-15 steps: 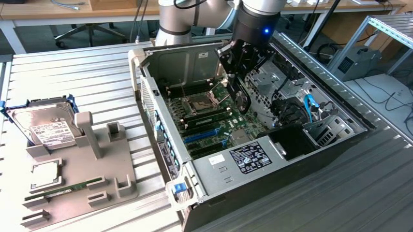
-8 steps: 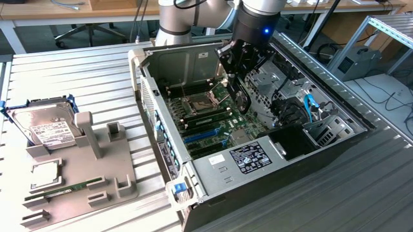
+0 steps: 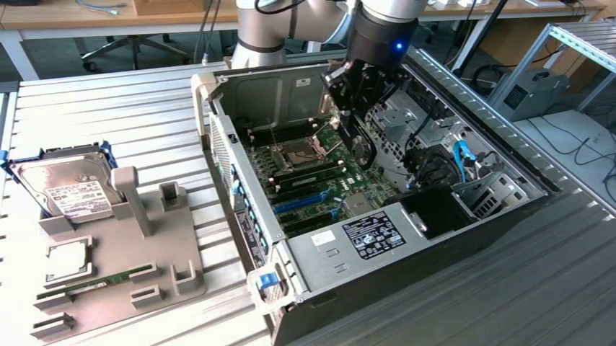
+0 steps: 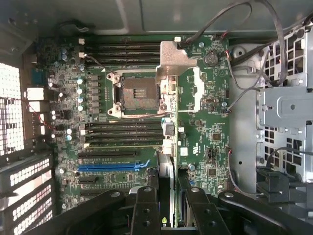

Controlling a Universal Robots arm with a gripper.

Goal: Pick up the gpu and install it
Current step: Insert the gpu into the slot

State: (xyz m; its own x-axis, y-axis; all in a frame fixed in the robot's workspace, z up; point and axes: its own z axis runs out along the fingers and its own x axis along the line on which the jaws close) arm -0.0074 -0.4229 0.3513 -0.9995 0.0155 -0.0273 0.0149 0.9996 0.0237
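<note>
Within the claw (image 4: 168, 203), the gpu (image 4: 165, 171)

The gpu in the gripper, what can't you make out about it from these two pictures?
- Exterior view: the gpu hangs dark under the gripper. Its lower edge merges with the motherboard behind, so contact with a slot cannot be told.
- Wrist view: the gpu is edge-on between the fingers, which hides its faces.
- Wrist view: the gpu and fingers cover part of the motherboard beneath.
</note>
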